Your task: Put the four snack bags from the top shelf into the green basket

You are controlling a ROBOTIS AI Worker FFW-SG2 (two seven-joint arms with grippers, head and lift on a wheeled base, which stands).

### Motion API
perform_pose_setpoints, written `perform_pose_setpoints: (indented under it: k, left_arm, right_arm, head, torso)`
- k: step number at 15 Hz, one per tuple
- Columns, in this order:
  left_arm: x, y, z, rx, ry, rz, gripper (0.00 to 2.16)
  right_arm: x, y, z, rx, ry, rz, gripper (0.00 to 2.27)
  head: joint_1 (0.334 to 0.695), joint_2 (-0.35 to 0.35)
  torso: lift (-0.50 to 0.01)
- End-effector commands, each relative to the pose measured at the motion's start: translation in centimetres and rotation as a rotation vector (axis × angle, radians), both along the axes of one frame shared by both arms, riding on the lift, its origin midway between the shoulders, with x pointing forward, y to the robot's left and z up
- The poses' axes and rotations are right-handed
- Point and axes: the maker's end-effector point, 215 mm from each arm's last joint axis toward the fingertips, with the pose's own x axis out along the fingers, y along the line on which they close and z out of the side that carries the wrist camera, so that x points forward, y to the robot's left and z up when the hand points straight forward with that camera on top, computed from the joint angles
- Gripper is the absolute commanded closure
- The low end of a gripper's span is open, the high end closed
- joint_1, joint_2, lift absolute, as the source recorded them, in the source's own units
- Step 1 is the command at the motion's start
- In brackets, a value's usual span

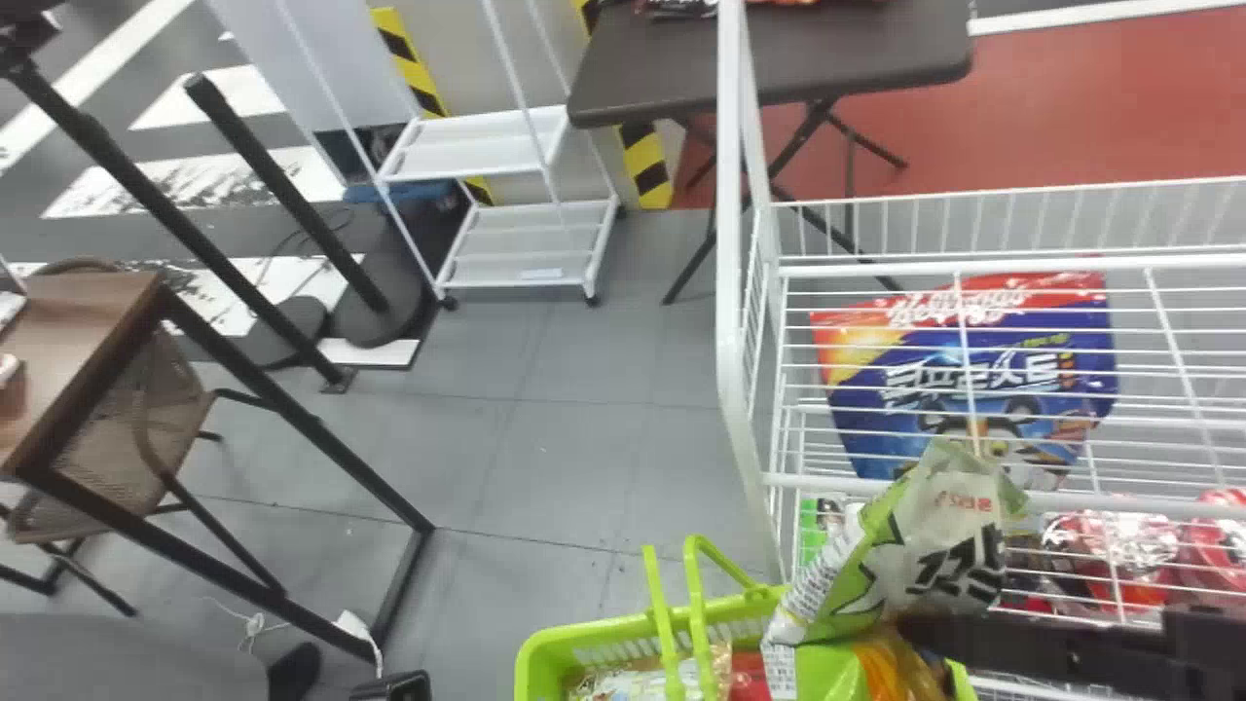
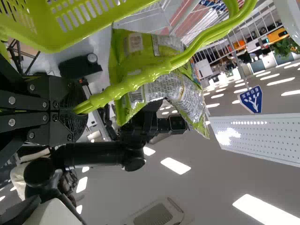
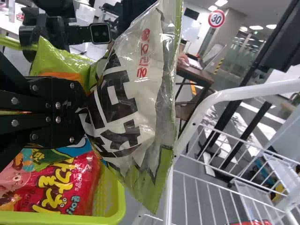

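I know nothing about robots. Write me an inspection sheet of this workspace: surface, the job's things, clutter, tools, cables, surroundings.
Surface: white wire rack, with a large blue-and-red bag behind its wires.
Job's things: green-and-white plastic snack bag, held up in the right tool by the lime-green plastic basket; whether bag and basket touch, cannot tell. A red bag with yellow lettering lies inside.
Clutter: shiny red packs lower in the rack.
Left tool: shut on the basket's lime-green handle.
Right tool: shut on the green-and-white bag.
Cables: thin white cable on the grey floor.
Surroundings: white wheeled shelf cart, dark folding table.
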Motion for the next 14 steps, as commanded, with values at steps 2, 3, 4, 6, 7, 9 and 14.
perform_pose_setpoints:
  k: [2, 3, 4, 6, 7, 9, 14]
  left_arm:
    - [0.2, 0.0, 0.6, -0.022, -0.015, 0.003, 2.15]
    - [0.3, 0.0, 0.8, -0.025, -0.023, 0.005, 2.15]
    - [0.6, 0.0, 1.0, -0.032, -0.034, 0.007, 2.15]
    - [1.4, 0.0, 1.8, -0.036, -0.089, 0.013, 2.15]
    - [2.0, 0.0, 2.1, -0.036, -0.109, 0.012, 2.15]
    - [2.6, -0.4, 2.6, -0.042, -0.133, 0.004, 2.15]
    - [3.1, -1.0, 3.6, -0.048, -0.156, -0.013, 2.15]
  right_arm:
    - [-0.1, 0.2, -1.1, -0.027, 0.019, 0.015, 2.26]
    - [-0.1, 0.2, -1.1, -0.026, 0.020, 0.016, 2.26]
    - [-0.2, 0.2, -1.3, -0.028, 0.024, 0.018, 2.26]
    - [-0.3, 0.2, -1.4, -0.028, 0.028, 0.018, 2.26]
    - [-0.3, 0.1, -1.4, -0.030, 0.028, 0.019, 2.26]
    - [-0.4, -0.1, -1.8, -0.034, 0.037, 0.018, 2.26]
    - [-0.1, -0.8, -2.0, -0.042, 0.037, 0.017, 0.00]
  head:
    - [0.695, 0.350]
    - [0.695, 0.350]
    - [0.695, 0.350]
    - [0.695, 0.350]
    - [0.695, 0.350]
    - [0.695, 0.350]
    - [0.695, 0.330]
  torso:
    - [-0.006]
    - [-0.006]
    - [-0.006]
    - [-0.006]
    - [-0.006]
    - [-0.006]
    - [-0.006]
